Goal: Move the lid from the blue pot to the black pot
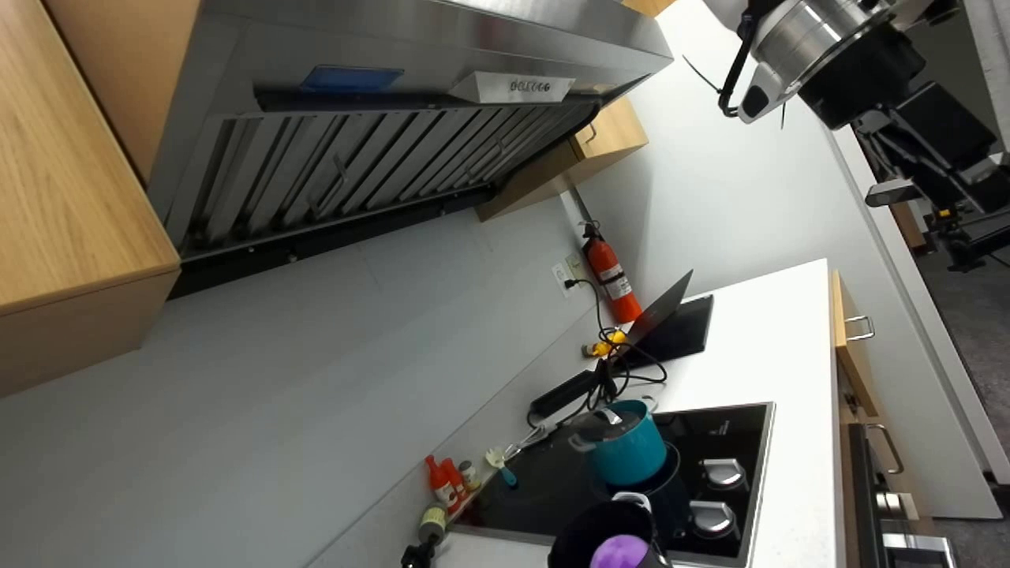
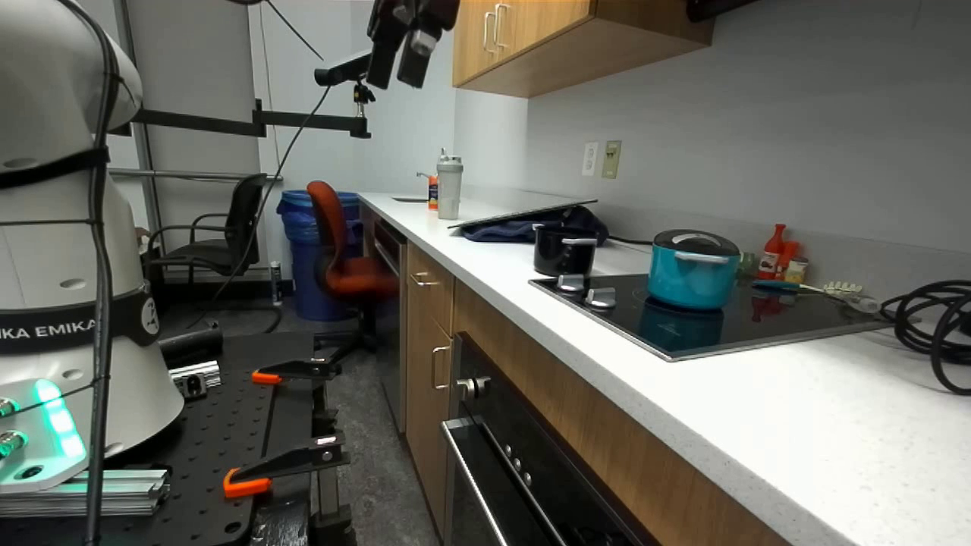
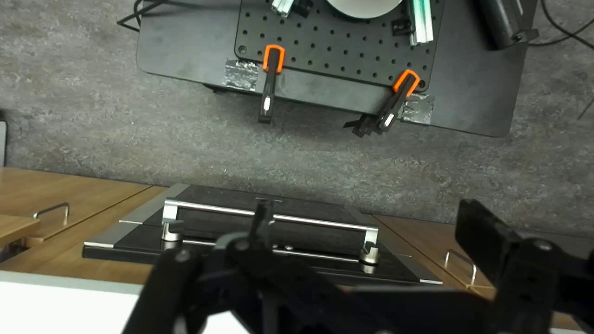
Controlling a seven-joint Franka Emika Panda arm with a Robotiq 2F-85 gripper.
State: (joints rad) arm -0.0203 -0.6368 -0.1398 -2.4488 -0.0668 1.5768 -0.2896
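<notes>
The blue pot, round and teal, sits on the black cooktop in both exterior views point(image 1: 635, 456) point(image 2: 692, 279). The lid, dark glassy with a pale handle, lies on top of it point(image 1: 606, 426) point(image 2: 721, 246). The black pot point(image 2: 552, 254) stands on the white counter beside the cooktop; it is cut off by the lower edge in an exterior view point(image 1: 572, 530), where a purple thing point(image 1: 619, 551) shows inside. My gripper point(image 1: 927, 225) point(image 2: 397, 76) is high above and away from both pots. Its fingers are wide apart and empty in the wrist view point(image 3: 369, 208). No pot or lid shows there.
A steel range hood point(image 1: 442, 47) and wooden cabinets point(image 2: 576, 45) hang above the counter. Red bottles point(image 2: 772, 252), utensils point(image 2: 827, 290) and black cables point(image 2: 941, 326) lie behind and beside the cooktop point(image 2: 766, 334). A laptop point(image 1: 663, 323) and fire extinguisher point(image 1: 611, 276) are farther along.
</notes>
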